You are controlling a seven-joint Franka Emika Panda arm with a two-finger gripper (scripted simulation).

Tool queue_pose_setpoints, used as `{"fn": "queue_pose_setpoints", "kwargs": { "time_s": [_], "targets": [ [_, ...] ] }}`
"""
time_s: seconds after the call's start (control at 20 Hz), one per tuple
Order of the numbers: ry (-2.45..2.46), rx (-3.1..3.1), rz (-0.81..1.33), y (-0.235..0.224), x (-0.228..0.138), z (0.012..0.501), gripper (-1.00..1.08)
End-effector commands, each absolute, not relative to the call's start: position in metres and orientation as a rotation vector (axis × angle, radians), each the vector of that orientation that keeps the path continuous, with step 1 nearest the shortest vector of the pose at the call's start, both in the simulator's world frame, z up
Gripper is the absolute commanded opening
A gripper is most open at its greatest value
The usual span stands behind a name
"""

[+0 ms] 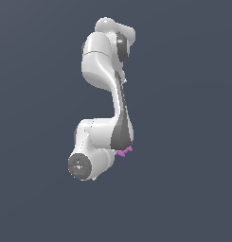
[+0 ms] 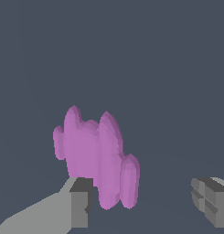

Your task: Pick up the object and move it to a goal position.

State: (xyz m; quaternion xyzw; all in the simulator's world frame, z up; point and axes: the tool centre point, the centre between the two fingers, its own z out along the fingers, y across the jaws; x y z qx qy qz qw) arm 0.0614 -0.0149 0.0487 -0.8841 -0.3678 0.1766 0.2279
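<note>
Gripper spread open, grasping nothing; purple object lies beyond the fingertips, partly behind one finger, not yet between them.

Glossy white rounded arm links with dark grey joint sections. Round grey end cap. Blocky grey fingers.
</note>
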Motion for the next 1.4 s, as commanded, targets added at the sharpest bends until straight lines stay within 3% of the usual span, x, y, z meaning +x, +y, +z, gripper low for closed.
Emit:
{"fn": "queue_pose_setpoints", "kwargs": {
  "time_s": [0.0,0.8,0.85,1.35],
  "targets": [
    [-1.013,-2.435,0.486,-0.014,0.061,0.047,0.68],
    [-1.016,-2.432,0.486,-0.007,0.047,0.026,0.68],
    [-1.016,-2.432,0.486,-0.007,0.047,0.026,-1.00],
    [-1.016,-2.436,0.479,-0.008,0.049,0.028,-1.00]
  ]
}}
